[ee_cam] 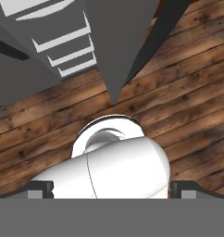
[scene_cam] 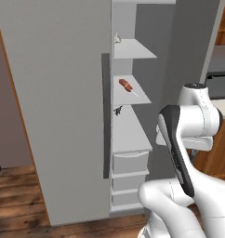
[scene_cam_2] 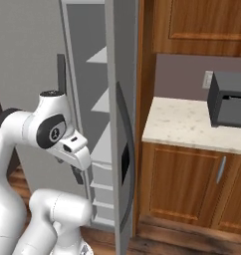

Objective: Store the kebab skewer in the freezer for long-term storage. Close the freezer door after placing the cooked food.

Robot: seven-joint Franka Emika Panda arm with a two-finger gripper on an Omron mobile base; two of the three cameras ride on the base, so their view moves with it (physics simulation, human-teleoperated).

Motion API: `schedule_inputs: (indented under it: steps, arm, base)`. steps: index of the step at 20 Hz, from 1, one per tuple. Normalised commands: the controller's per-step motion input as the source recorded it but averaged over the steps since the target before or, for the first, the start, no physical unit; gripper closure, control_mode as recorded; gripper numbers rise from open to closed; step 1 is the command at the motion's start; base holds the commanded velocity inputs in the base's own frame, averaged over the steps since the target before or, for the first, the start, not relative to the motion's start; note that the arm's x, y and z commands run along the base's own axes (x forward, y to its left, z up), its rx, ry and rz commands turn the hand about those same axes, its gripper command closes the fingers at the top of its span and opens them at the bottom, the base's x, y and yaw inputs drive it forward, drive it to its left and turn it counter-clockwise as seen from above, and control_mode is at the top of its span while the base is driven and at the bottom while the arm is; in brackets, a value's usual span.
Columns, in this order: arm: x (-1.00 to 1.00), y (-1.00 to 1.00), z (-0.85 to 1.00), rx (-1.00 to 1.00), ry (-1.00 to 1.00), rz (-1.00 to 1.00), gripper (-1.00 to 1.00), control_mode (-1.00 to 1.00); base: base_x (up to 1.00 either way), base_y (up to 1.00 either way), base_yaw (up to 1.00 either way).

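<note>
- I see the skewer (scene_cam: 126, 86) lying on a white shelf (scene_cam: 131, 93) inside the freezer (scene_cam: 133, 121): a few reddish-brown chunks on a thin pale stick, the stick end pointing toward the shelf's front right.
- It rests alone on that shelf, the second from the top in my left base view; a small pale item (scene_cam: 117, 38) sits on the shelf above, and a small dark item (scene_cam: 118, 110) lies on the shelf below.
- White drawers (scene_cam: 129, 162) stack under the shelves.
- The door (scene_cam_2: 123, 129) stands open, edge-on in my right base view, with its dark handle (scene_cam_2: 130, 149) and black panel (scene_cam_2: 125, 160) facing me.
- My pincer (ee_cam: 112, 189) is spread wide, its two dark tips at the far corners of the hand view; it grips nothing and touches nothing.
- It points down at the wood floor (ee_cam: 188, 92), with the door's bottom corner above it.
- Right of the door are a stone counter (scene_cam_2: 182, 124) and a dark microwave (scene_cam_2: 229, 99).
</note>
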Motion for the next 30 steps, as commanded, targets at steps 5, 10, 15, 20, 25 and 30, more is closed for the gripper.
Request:
schedule_inputs:
  steps: [5,10,15,20,25,30]
  arm:
    - [0.0,0.0,0.0,0.0,0.0,0.0,-1.0,1.0]
    - [0.0,0.0,0.0,0.0,0.0,0.0,-1.0,1.0]
    - [0.0,0.0,0.0,0.0,0.0,0.0,-1.0,1.0]
    - [0.0,0.0,0.0,0.0,0.0,0.0,-1.0,1.0]
    - [0.0,0.0,0.0,0.0,0.0,0.0,-1.0,-1.0]
    - [0.01,-0.03,0.0,0.0,0.0,0.02,-1.0,-1.0]
  base:
    - [-0.29,0.02,0.0]
    - [-0.18,0.04,0.0]
    - [0.0,0.0,0.0]
    - [0.0,0.0,0.0]
    - [0.0,0.0,0.0]
    - [0.0,0.0,0.0]
